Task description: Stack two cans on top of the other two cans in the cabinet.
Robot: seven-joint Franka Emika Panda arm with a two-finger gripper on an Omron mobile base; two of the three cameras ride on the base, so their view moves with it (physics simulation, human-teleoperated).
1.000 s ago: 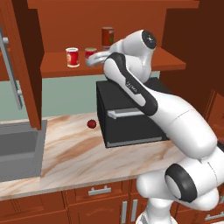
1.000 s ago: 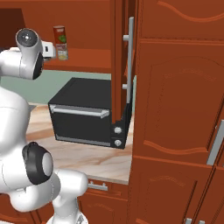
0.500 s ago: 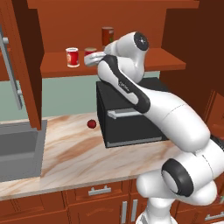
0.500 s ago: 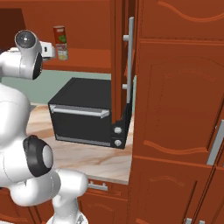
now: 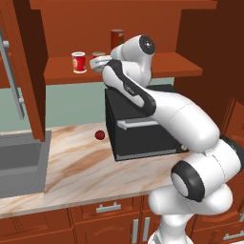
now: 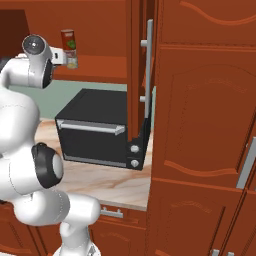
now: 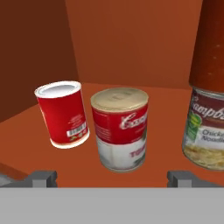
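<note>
Your gripper (image 7: 112, 179) looks into the cabinet (image 5: 157, 64) along its shelf with the fingers spread wide and holding nothing. Dead ahead, between the two fingertips and upright, stands the red-and-silver can (image 7: 120, 128), so its long axis runs across your line of approach (handy for a side grasp). Just beside it to the left in the hand view stands the red can with white bands (image 7: 62, 114), apart from it. At the right edge the pale can (image 7: 204, 129) already carries the dark can (image 7: 211, 43). I judge the pale can the likely base for the stack.
</note>
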